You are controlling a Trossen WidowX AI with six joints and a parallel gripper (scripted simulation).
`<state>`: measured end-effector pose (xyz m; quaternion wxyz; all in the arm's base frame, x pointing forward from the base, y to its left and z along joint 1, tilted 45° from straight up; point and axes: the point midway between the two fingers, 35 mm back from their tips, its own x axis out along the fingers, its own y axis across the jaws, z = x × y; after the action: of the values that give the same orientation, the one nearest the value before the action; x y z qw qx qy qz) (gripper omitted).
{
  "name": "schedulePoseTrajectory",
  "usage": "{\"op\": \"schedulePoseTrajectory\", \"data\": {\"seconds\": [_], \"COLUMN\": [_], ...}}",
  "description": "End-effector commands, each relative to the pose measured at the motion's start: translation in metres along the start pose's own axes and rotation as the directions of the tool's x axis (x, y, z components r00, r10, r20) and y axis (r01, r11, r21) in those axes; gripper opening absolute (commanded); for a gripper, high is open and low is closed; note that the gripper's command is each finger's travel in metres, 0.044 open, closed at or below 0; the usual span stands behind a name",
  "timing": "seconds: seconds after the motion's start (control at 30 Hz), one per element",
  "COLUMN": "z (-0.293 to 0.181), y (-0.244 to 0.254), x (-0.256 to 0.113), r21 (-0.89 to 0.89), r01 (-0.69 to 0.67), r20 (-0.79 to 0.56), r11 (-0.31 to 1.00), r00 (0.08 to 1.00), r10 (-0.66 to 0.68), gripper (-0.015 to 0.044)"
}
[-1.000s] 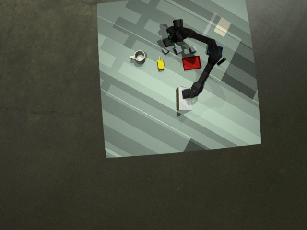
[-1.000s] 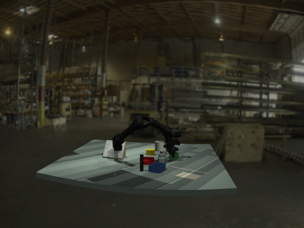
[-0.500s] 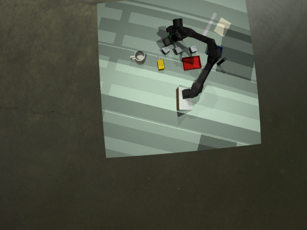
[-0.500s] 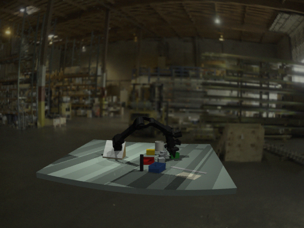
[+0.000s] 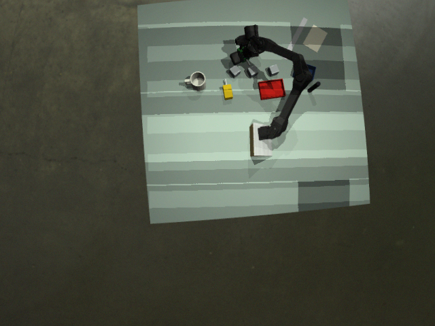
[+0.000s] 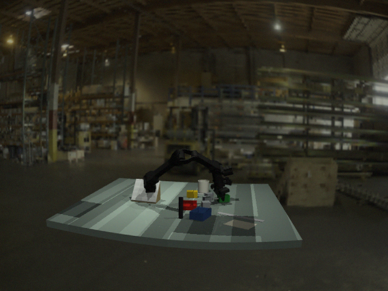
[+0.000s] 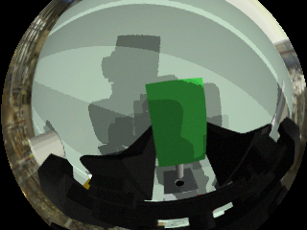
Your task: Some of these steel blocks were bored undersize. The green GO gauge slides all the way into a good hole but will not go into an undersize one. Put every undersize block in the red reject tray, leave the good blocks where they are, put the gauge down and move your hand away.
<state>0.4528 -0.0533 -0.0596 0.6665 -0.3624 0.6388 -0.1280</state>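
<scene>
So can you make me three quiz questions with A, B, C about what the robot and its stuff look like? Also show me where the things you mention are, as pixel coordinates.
1. How many steel blocks (image 5: 273, 70) are there?
A) two
B) three
C) five

2. What is the gripper (image 7: 175, 125) doing?
A) holding the green gauge
B) standing open
C) holding a mug

3. Where is the yellow thing (image 5: 228, 92) (image 6: 191, 194)?
A) inside the red tray
B) under the robot's arm
C) between the white mug and the red tray

Right letters:
1. B: the top view shows three grey blocks in a row.
2. A: the wrist view shows the green gauge (image 7: 177, 122) between its fingers.
3. C: the top view shows the mug (image 5: 198, 86) on one side and the red tray (image 5: 272, 98) on the other.
</scene>
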Motion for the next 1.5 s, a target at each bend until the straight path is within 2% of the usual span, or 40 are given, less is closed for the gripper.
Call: {"op": "schedulePoseTrajectory", "data": {"seconds": [0.0,0.13,0.33,0.73,1.47], "z": [0.005,0.007,0.005,0.001,0.007], "y": [0.000,0.000,0.002,0.002,0.000], "x": [-0.002,-0.029,-0.032,-0.007,-0.002], "r21": [0.005,0.000,-0.007,0.006,0.005], "r01": [0.002,0.000,-0.010,0.002,0.002], "r20": [0.008,0.001,-0.025,0.001,0.009], "r11": [1.000,1.000,1.000,1.000,1.000], "r00": [1.000,1.000,1.000,1.000,1.000], "r10": [-0.002,0.000,0.009,-0.002,-0.002], "gripper": [0.0000,0.0000,0.0000,0.0000,0.0000]}}
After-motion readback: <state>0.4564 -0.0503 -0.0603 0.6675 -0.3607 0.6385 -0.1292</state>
